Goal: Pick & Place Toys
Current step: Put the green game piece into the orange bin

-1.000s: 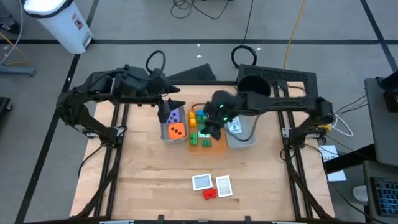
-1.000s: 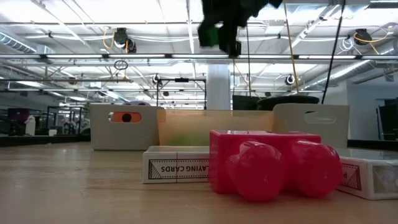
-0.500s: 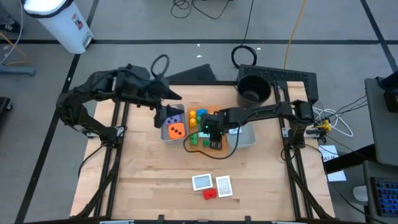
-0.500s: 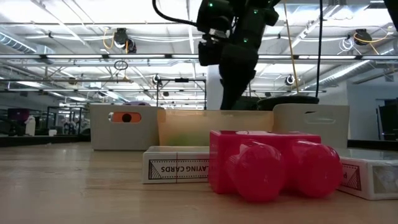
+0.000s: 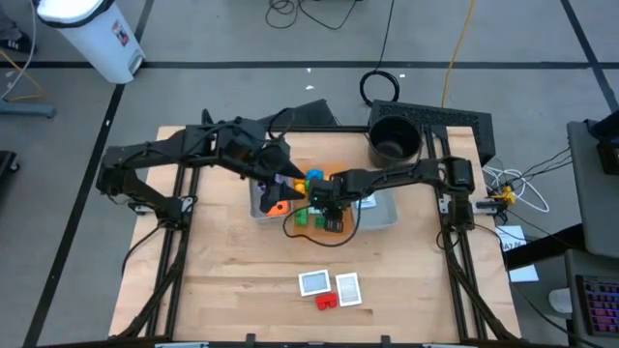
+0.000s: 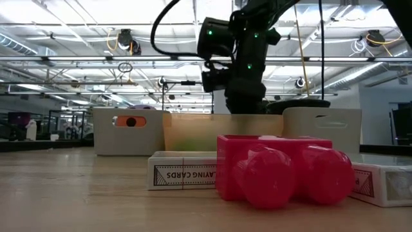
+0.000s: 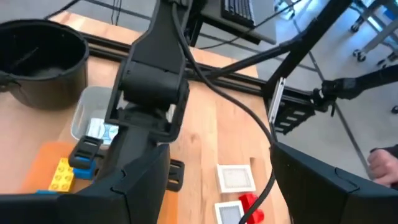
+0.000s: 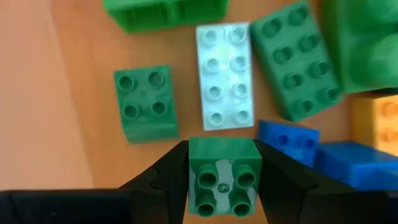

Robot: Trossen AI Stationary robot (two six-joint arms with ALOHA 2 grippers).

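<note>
Nearest the front edge of the worktop [image 5: 222, 290] sit three toys not yet dealt with: two whitish card boxes [image 5: 314, 282] and one red brick [image 5: 327, 301] just beside them (the low view reads "playing cards" on one box).

Further back, the right tool [image 8: 224, 167] hangs low over the orange tray [image 5: 338, 228], its fingers [image 8: 160, 177] pinching a small green four-stud brick [image 8: 224, 175] by two opposite flat walls. That is the sensible hold: the brick looks like hard, light, stiff plastic, smooth enough to slip if gripped on a corner, so I judge a square squeeze across the side walls to be best.

Below it on the tray floor, the right wrist view counts one pale eight-stud brick [image 8: 224, 74], one green four-stud brick [image 8: 144, 102], three other green bricks, two blue bricks [image 8: 287, 140] and a sliver of yellow brick [image 8: 373, 127].

Beyond that, the left tool [image 5: 280, 179] reaches over the grey tray [image 5: 257, 211], fingers spread and holding nothing; the orange die [image 5: 278, 205] lies under it.

Farthest back stands one black bucket [image 5: 396, 137].
</note>
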